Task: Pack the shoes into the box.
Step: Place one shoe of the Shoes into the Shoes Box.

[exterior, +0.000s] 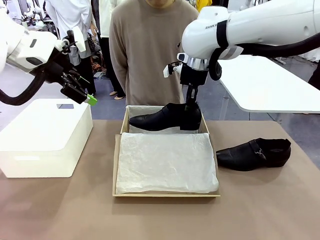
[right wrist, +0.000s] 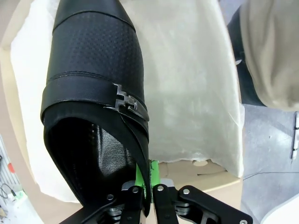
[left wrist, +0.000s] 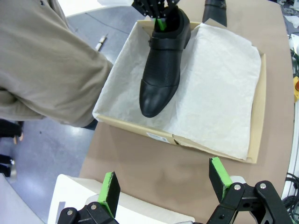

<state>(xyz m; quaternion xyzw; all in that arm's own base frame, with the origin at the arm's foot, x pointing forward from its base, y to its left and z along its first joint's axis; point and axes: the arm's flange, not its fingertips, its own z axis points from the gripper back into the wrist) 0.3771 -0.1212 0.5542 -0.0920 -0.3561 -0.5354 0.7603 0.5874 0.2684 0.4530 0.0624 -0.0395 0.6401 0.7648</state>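
One black shoe (exterior: 162, 119) hangs level over the far end of the brown cardboard box (exterior: 165, 194), toe pointing left. My right gripper (exterior: 191, 102) is shut on its heel rim from above. The right wrist view shows the shoe (right wrist: 93, 70) with its buckle strap above the crinkled white tissue, the gripper (right wrist: 148, 179) pinching the rim. The other shoe (exterior: 255, 154) lies on the table right of the box. My left gripper (exterior: 82, 92) hovers open above the white box, holding nothing. In the left wrist view its fingers (left wrist: 110, 191) frame the held shoe (left wrist: 163, 70) and the box (left wrist: 205, 147).
A large white box (exterior: 45, 135) stands at the left of the brown table. A person in a beige sweater (exterior: 150, 50) stands close behind the box at the far edge. A white table (exterior: 270, 85) is at the back right.
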